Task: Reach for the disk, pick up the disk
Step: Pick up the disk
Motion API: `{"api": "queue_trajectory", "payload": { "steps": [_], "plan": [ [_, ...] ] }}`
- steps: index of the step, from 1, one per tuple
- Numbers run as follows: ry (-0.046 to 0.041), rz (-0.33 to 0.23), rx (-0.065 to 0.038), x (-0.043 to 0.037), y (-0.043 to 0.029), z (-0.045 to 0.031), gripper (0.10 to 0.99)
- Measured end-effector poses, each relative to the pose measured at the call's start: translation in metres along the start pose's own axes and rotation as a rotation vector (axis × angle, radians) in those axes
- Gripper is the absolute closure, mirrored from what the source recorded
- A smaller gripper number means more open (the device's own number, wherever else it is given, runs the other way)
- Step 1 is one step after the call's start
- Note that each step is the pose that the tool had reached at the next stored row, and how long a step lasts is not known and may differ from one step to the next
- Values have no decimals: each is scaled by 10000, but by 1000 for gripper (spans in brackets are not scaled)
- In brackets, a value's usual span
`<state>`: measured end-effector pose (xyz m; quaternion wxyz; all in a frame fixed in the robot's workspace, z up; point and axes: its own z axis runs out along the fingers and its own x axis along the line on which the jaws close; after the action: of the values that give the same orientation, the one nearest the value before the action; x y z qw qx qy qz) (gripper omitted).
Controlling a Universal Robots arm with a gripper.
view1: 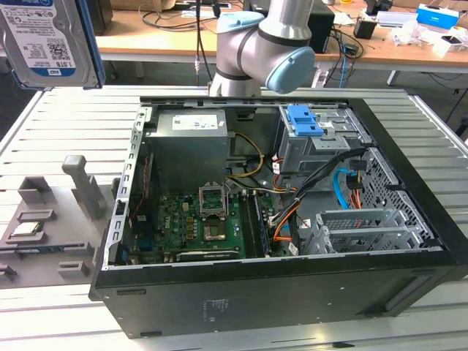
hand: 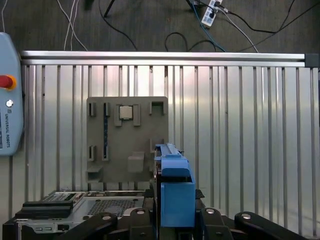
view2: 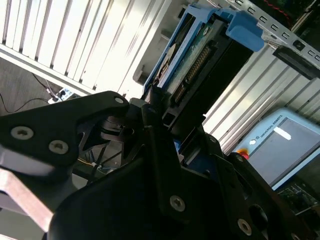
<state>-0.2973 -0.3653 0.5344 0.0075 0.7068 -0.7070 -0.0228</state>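
Note:
The disk [view1: 47, 40], a silver-grey hard drive with a white-and-blue label in a blue carrier rail, hangs high at the exterior view's upper left, well above the table. In the second wrist view the disk [view2: 200, 65] shows its connector edge, and my black gripper [view2: 160, 115] is shut on its lower end. In the first wrist view the disk [hand: 175, 190] stands edge-on between the gripper's [hand: 175, 222] black parts, above the grey fixture plate. The arm's [view1: 256, 44] elbow rises behind the computer case.
An open black computer case [view1: 292, 292] lies on the slatted aluminium table [view1: 66, 124], with a blue latch [view1: 306, 121] on its drive cage. A grey fixture plate [hand: 125, 150] with a tall slotted stand [view1: 84, 186] sits beside it. A teach pendant [hand: 10, 95] lies near the table edge.

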Motion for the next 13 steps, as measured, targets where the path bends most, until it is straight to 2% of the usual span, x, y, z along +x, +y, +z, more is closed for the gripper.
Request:
{"api": "queue_trajectory", "payload": {
  "steps": [1,5,13],
  "plan": [
    [0,-1,-1,0,-28,-1,722],
    [0,-2,-7,-5,-255,-11,722],
    [0,-5,-16,-8,-535,-23,722]
  ]
}}
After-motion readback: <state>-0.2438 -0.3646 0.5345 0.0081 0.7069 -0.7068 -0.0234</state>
